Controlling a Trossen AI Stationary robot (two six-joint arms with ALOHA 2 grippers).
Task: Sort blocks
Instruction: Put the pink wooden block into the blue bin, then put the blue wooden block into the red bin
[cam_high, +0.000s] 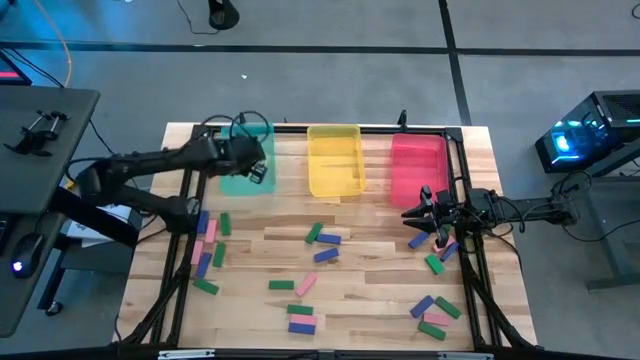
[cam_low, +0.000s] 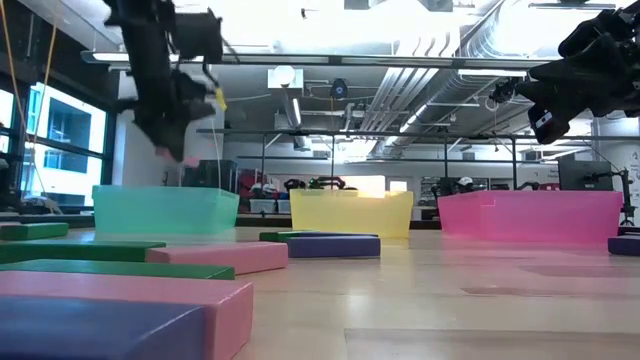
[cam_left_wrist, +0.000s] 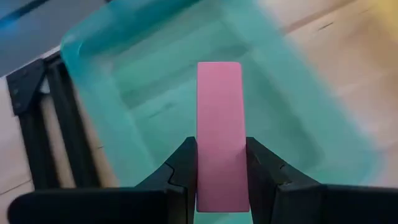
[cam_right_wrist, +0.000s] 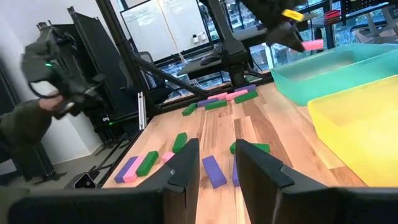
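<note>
My left gripper (cam_high: 258, 172) hangs over the teal tray (cam_high: 232, 185), shut on a pink block (cam_left_wrist: 219, 112). The right wrist view shows that block (cam_right_wrist: 313, 44) sticking out of the gripper above the tray (cam_right_wrist: 323, 74). Loose pink, green and blue blocks lie flat on the wooden table: a group at the left (cam_high: 207, 245), some in the middle (cam_high: 322, 240), some at the near right (cam_high: 435, 315). My right gripper (cam_high: 412, 215) waits at the table's right side, level, slightly open, with nothing between its fingers (cam_right_wrist: 186, 165). My left gripper pinches the pink block by its two long sides (cam_left_wrist: 200, 168), near one end, between the two fingers (cam_left_wrist: 183, 165). The fingers slant down, and the block runs on lengthwise past their tips. It is lifted clear, above the inside of the teal tray (cam_left_wrist: 155, 93).
A yellow tray (cam_high: 334, 160) and a red tray (cam_high: 418, 165) stand beside the teal one along the far edge. A black frame (cam_high: 458, 180) borders the table. Several blocks (cam_high: 440, 250) lie right under my right gripper.
</note>
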